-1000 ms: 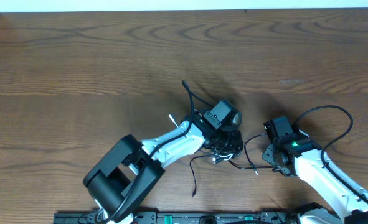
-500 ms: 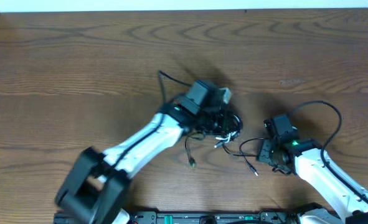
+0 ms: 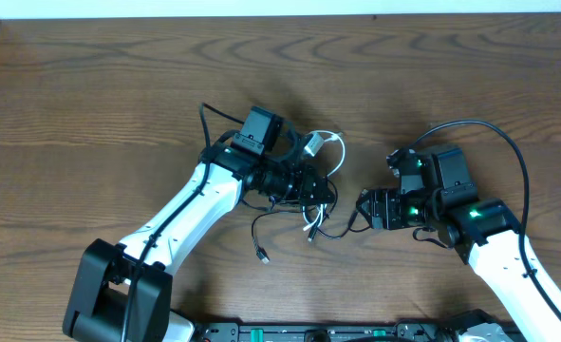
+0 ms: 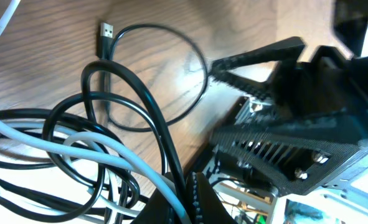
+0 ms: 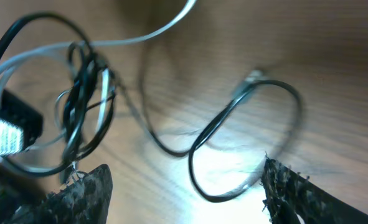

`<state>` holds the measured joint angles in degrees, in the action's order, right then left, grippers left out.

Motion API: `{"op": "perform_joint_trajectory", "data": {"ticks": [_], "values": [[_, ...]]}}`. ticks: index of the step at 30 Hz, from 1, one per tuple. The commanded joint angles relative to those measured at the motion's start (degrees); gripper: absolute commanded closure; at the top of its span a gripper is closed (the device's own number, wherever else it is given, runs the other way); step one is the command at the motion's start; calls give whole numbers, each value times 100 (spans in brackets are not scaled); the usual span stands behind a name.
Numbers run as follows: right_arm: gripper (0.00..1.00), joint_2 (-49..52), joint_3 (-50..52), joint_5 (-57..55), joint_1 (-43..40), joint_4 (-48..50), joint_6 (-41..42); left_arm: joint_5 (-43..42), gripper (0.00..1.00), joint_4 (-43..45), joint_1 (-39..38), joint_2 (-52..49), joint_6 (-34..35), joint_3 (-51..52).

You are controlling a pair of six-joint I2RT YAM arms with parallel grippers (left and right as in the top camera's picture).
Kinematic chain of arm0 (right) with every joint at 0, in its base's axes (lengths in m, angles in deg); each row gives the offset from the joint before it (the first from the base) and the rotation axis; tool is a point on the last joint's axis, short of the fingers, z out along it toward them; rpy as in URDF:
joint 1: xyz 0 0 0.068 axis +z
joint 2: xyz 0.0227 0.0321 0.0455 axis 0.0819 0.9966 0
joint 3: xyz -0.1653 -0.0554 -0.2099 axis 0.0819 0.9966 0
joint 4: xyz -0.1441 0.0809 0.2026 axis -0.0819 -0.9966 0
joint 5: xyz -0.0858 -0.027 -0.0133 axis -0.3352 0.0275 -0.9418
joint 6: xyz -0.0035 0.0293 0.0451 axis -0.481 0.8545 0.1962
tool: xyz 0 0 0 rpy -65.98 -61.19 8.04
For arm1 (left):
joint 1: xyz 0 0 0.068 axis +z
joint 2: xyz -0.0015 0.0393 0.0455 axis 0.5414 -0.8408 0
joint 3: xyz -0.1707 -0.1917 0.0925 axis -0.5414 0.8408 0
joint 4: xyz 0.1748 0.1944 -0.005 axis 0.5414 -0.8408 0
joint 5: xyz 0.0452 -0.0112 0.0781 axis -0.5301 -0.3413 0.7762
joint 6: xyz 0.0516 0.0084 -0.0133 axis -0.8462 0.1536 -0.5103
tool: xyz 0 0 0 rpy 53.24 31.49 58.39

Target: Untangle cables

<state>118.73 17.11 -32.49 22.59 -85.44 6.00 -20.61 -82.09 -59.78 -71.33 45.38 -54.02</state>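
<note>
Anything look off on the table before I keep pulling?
Only the knot itself: the cables are bunched in a clump at the left gripper, with loose ends trailing off it. The right gripper is open beside them. No damage shows.

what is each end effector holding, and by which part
left end effector pinches the black cable mid-strand, not at a plug; right end effector is open, holding nothing

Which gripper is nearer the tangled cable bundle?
Left. The left gripper is clamped on the cable bundle; the right gripper is open, off to its right, apart from the knot.
</note>
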Motion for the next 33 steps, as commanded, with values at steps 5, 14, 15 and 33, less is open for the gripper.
{"op": "perform_joint_trajectory", "data": {"ticks": [5,14,15,33], "values": [[27,-35,-66,800,-22,125,192,-699,93,24,9,22,-372,-35],[32,-17,-66,918,-22,527,1150,-1300,93,177,4,22,-437,-35],[33,-7,-66,916,-22,540,1226,-1508,92,297,4,22,-435,-35],[50,63,-66,1738,-17,645,1991,-1580,93,767,-271,22,-428,-35]]}}
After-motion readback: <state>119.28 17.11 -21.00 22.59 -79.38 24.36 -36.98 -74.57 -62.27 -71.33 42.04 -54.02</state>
